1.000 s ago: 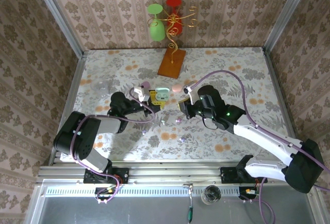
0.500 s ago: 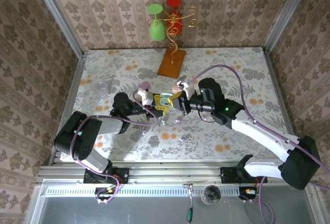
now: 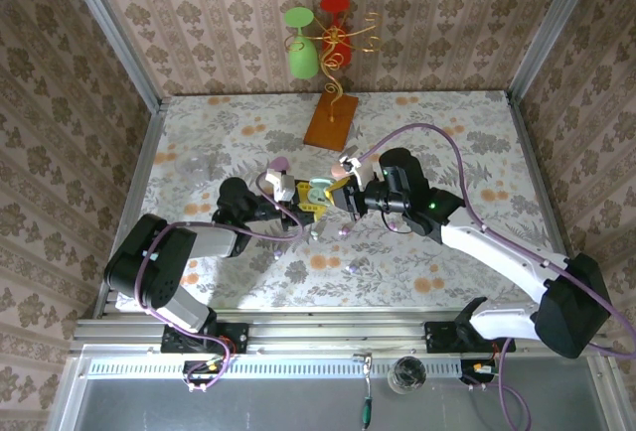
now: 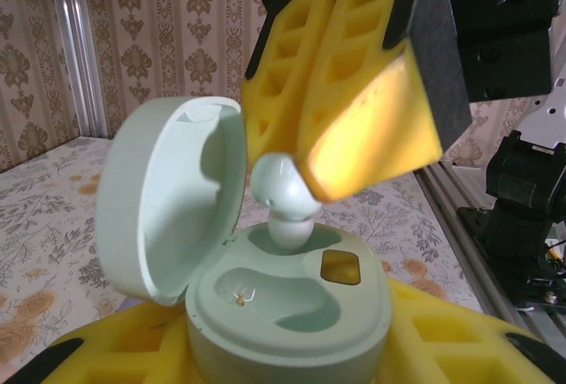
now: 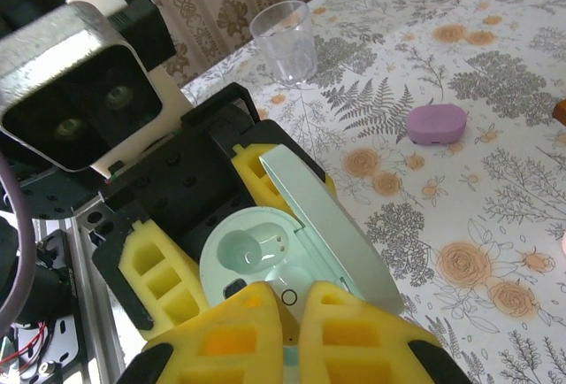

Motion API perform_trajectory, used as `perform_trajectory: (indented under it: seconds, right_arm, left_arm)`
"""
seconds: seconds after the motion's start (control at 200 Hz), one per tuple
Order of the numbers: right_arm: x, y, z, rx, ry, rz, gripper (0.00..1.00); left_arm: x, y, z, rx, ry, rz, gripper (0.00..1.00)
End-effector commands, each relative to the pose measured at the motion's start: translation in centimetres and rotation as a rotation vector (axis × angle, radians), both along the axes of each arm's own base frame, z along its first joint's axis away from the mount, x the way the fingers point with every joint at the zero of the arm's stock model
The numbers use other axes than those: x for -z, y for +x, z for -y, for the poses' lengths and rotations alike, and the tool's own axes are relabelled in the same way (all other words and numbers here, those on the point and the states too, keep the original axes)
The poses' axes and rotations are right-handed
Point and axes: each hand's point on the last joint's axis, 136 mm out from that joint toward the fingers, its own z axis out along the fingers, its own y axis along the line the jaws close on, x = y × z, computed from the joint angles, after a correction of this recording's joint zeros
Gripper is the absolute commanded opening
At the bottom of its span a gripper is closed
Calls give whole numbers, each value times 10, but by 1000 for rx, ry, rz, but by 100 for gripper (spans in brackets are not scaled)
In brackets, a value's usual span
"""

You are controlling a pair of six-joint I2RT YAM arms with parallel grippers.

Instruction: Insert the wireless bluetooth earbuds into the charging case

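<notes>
1. Change since 1 second ago: the right fingers (image 4: 363, 110) have moved from the right of the charging case (image 4: 292, 322) to directly above it. The case has shifted slightly toward them. Since 0.5 second ago the position is nearly unchanged.
2. Left fingers (image 5: 152, 271): narrow, clamped on 2 opposite sides of the charging case base. The lid (image 4: 164, 198) stands open, upright on the case's left side in the left wrist view.
3. Right fingers: pressed together on 1 mint-white earbud (image 4: 285, 191).
4. Earbud: long axis near vertical. The rounded lower end points down and sits at the mouth of the case's far well. The upper end is hidden between the pads.
5. On the desk (image 5: 495, 92), a purple case (image 5: 436, 125) lies well apart from the charging case, with a clear cup (image 5: 285, 41) also well apart.
</notes>
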Motion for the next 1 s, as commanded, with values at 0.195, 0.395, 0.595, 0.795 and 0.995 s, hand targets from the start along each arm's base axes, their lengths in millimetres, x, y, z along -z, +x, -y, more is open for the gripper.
perform_trajectory:
  seconds: [0.195, 0.395, 0.595, 0.795, 0.995]
  right_arm:
    - [4, 0, 0, -9, -1, -5, 10]
    - [1, -1, 2, -14, -13, 2, 11]
    - [1, -5, 3, -24, -20, -3, 11]
    - [2, -2, 3, -18, -29, -1, 12]
    - [-4, -1, 3, -11, -22, 2, 24]
  left_arm:
    - [-16, 1, 2, 5, -29, 38, 42]
    - [-17, 2, 1, 1, -30, 37, 42]
    - [-18, 6, 0, -8, -31, 39, 42]
    - [-17, 8, 0, -7, -30, 35, 42]
    - [-16, 8, -1, -6, -29, 32, 42]
